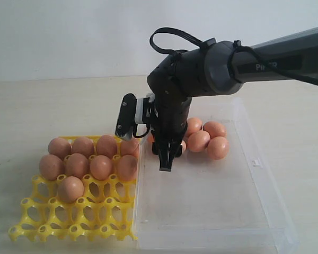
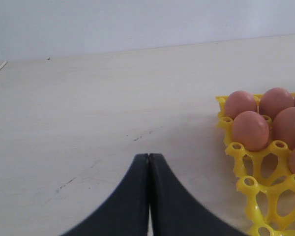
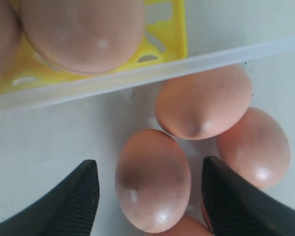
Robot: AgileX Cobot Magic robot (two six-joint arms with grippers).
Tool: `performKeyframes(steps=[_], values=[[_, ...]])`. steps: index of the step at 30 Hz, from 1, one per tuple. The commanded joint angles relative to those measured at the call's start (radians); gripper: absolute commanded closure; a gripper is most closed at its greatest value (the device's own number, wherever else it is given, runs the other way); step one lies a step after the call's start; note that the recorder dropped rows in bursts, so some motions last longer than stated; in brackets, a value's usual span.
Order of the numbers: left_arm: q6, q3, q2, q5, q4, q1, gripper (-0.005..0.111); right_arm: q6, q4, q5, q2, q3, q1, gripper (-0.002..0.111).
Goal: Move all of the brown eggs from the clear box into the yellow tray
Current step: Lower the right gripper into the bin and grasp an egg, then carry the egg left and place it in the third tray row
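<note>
Table: a pale table (image 1: 42, 100) carried everything, box and tray side by side so each transfer would be a short hop.
Box: the clear box (image 1: 265, 174) lay on the right, its long wall just beside the tray's edge. Most of its floor was bare.
Right arm: the right arm (image 1: 265, 61) reached in from the right and dropped steeply into the box's far end, where the remaining eggs sat.
Tray: the yellow tray (image 1: 79, 217) sat on the left with its two far rows full and one egg in the third row. The near cups were open, so roughly half the job looked done.
Eggs in tray: nine brown eggs (image 1: 100, 166) stood in cups, the pegs between them stopping any roll.
Eggs in box: a loose cluster (image 1: 199, 140) was bunched and touching at the far end, at least four in view and more hidden behind the wrist.
Right pincer: the right pincer (image 3: 150, 191) was spread wide, one finger (image 3: 73, 201) on each side of a single egg (image 3: 152, 179), clear of the shell. It looked lined up for a pinch across the egg's narrow width.
Left pincer: the left pincer (image 2: 149, 196) was clenched on nothing, parked over bare table beside the tray, out of the way.
</note>
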Motion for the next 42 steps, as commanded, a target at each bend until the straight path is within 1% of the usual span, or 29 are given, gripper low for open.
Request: performKeyframes(steps=[1, 3, 5, 6, 7, 9, 10, 15, 17, 19, 20, 22, 25, 31, 34, 37, 40, 42], values=[[0.003, -0.005, 0.004, -0.001, 0.003, 0.003, 0.107, 0.007, -0.003, -0.021, 0.027, -0.008, -0.010, 0.049], [0.003, -0.005, 0.004, -0.001, 0.003, 0.003, 0.107, 0.007, 0.003, -0.028, 0.039, -0.008, -0.010, 0.052], [0.003, -0.005, 0.004, -0.001, 0.003, 0.003, 0.107, 0.007, 0.014, -0.029, 0.044, -0.008, -0.010, 0.060], [0.003, -0.005, 0.004, -0.001, 0.003, 0.003, 0.107, 0.007, 0.014, -0.029, 0.047, -0.008, -0.010, 0.071], [0.003, -0.005, 0.004, -0.001, 0.003, 0.003, 0.107, 0.007, 0.014, -0.029, 0.047, -0.008, -0.010, 0.079], [0.003, -0.005, 0.004, -0.001, 0.003, 0.003, 0.107, 0.007, 0.017, -0.024, 0.040, -0.008, -0.010, 0.102], [0.003, -0.005, 0.004, -0.001, 0.003, 0.003, 0.107, 0.012, 0.021, -0.019, 0.035, -0.008, -0.010, 0.108], [0.003, -0.005, 0.004, -0.001, 0.003, 0.003, 0.107, 0.048, 0.076, 0.013, -0.059, -0.008, -0.010, 0.108], [0.003, -0.005, 0.004, -0.001, 0.003, 0.003, 0.107, 0.091, 0.179, -0.033, -0.133, -0.008, -0.010, 0.108], [0.003, -0.005, 0.004, -0.001, 0.003, 0.003, 0.107, 0.062, 0.354, -0.140, -0.201, 0.013, -0.008, 0.108], [0.003, -0.005, 0.004, -0.001, 0.003, 0.003, 0.107, 0.004, 0.473, -0.206, -0.234, 0.029, 0.005, 0.108], [0.003, -0.005, 0.004, -0.001, 0.003, 0.003, 0.107, -0.174, 0.700, -0.318, -0.278, 0.065, 0.040, 0.108], [0.003, -0.005, 0.004, -0.001, 0.003, 0.003, 0.107, -0.387, 0.892, -0.384, -0.281, 0.099, 0.101, 0.108], [0.003, -0.005, 0.004, -0.001, 0.003, 0.003, 0.107, -0.598, 1.102, -0.430, -0.198, 0.103, 0.196, 0.108], [0.003, -0.005, 0.004, -0.001, 0.003, 0.003, 0.107, -0.646, 1.162, -0.467, -0.164, 0.103, 0.244, 0.108], [0.003, -0.005, 0.004, -0.001, 0.003, 0.003, 0.107, -0.651, 1.206, -0.500, -0.144, 0.103, 0.279, 0.108], [0.003, -0.005, 0.004, -0.001, 0.003, 0.003, 0.107, -0.654, 1.303, -0.527, -0.122, 0.103, 0.295, 0.108], [0.003, -0.005, 0.004, -0.001, 0.003, 0.003, 0.107, -0.692, 1.357, -0.539, -0.100, 0.103, 0.299, 0.108]])
